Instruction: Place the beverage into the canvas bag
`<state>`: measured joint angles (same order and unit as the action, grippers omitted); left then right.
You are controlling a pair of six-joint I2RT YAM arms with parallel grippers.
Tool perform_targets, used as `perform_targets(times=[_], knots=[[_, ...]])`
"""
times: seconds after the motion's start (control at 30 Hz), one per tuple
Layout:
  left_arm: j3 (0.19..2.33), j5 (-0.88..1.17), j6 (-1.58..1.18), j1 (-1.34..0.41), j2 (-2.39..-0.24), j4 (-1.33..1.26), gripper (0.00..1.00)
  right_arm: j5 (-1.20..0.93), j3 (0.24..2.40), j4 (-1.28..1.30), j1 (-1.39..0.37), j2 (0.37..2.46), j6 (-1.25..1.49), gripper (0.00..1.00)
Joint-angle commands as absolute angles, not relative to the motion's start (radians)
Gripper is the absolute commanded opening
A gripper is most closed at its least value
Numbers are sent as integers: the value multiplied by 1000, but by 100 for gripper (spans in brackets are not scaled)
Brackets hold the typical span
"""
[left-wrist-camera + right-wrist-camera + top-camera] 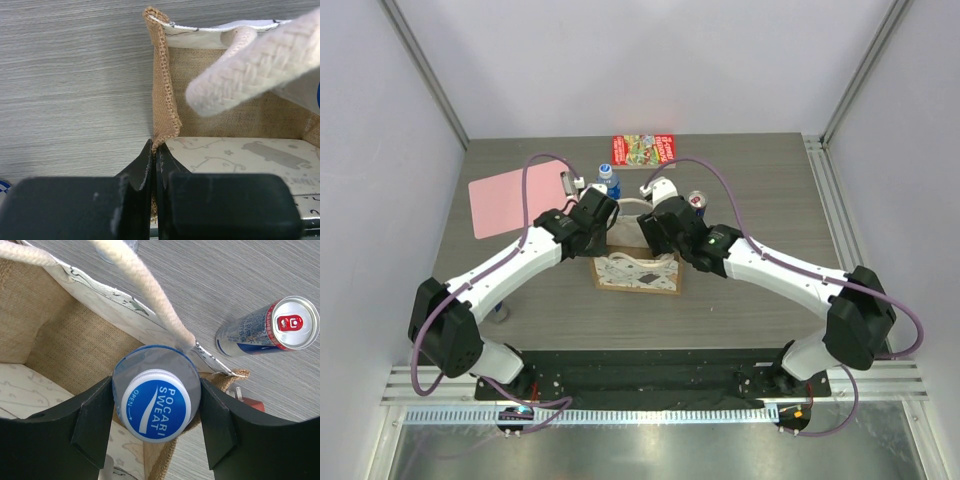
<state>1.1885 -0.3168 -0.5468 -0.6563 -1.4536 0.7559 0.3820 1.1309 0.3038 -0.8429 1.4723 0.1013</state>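
Pocari Sweat bottle (156,405), blue cap up, is clamped between the black fingers of the right gripper (155,412). It hangs over the open mouth of the canvas bag (65,340), at the rim beside a white rope handle (145,287). The left gripper (156,162) is pinched shut on the bag's tan woven corner edge. A red-topped drink can (270,327) stands just beside the bag.

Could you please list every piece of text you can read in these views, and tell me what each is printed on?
"POCARI SWEAT": on the blue cap of the bottle.
"OPEN", with an arrow: on the same cap.
Side print on the can: too small to read.
Print on the red packet: too blurred to read.
Dark print on the canvas bag: not legible.
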Motion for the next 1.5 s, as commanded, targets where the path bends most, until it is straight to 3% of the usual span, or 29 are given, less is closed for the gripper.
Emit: perform_targets(times=[0.0,0.43,0.97,1.07,1.1,1.2,1.3,1.47], knots=[[1189,-333,-545,-652,-1417,788,0,480,1212,169,-839,1428,97,52],[1215,-298,-529,-652,-1431,802,0,506,1223,212,-838,1381,103,71],[1270,-276,-469,-652,-1424,857,2,518,1304,317,-819,1344,167,75],[1284,-294,-443,-652,-1419,870,18,509,1330,339,-763,1359,202,75],[1282,-299,-440,-652,-1410,867,31,488,1348,347,-717,1365,234,75],[1253,-288,-431,-652,-1382,830,51,384,1387,377,-644,1407,276,74],[1221,-279,-434,-649,-1367,799,59,360,1417,408,-594,1468,291,74],[1221,-265,-426,-646,-1350,807,61,331,1448,449,-549,1563,296,74]])
